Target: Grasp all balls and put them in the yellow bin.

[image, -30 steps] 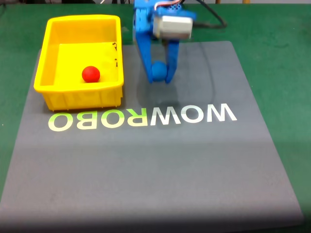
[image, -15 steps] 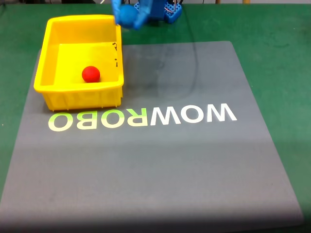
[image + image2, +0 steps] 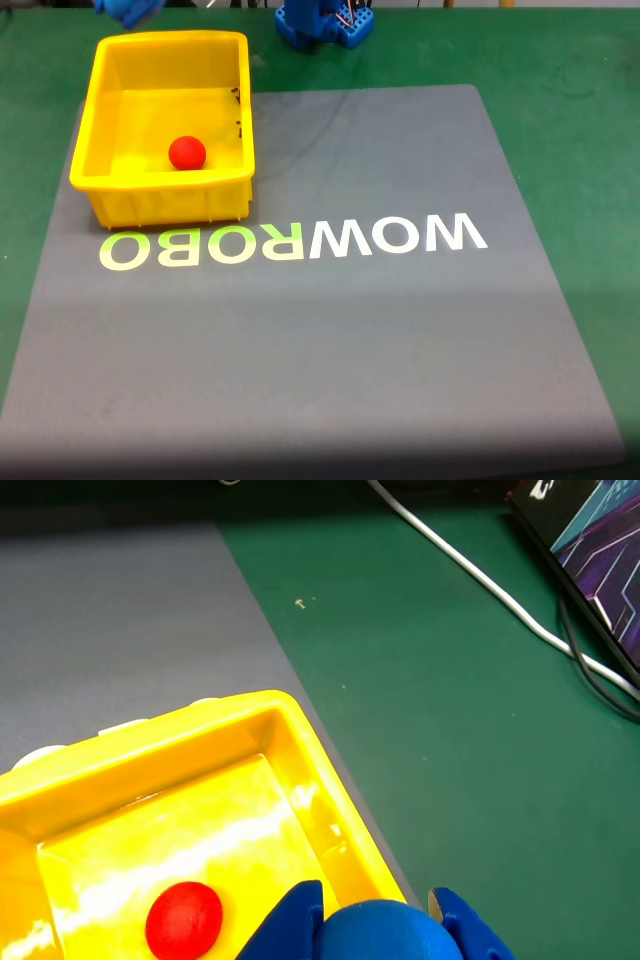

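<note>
The yellow bin [image 3: 98,110] stands at the back left of the grey mat, and the red ball [image 3: 187,152] lies on its floor. My blue gripper [image 3: 128,10] shows at the top left edge of the fixed view, above the bin's far rim. In the wrist view the gripper [image 3: 375,920] is shut on the blue ball [image 3: 378,935], held over a corner of the yellow bin [image 3: 290,715]. The red ball [image 3: 184,920] lies on the bin floor to the left of the fingers.
A grey mat [image 3: 330,330] with WOWROBO lettering [image 3: 295,240] covers the green table. The arm's blue base [image 3: 322,22] stands at the back centre. In the wrist view a white cable [image 3: 480,580] and a dark box [image 3: 590,540] lie on the green surface.
My gripper has lifted from the mat beside the bin and swung left with the blue ball, reaching the bin's far left edge. The red ball has not moved.
</note>
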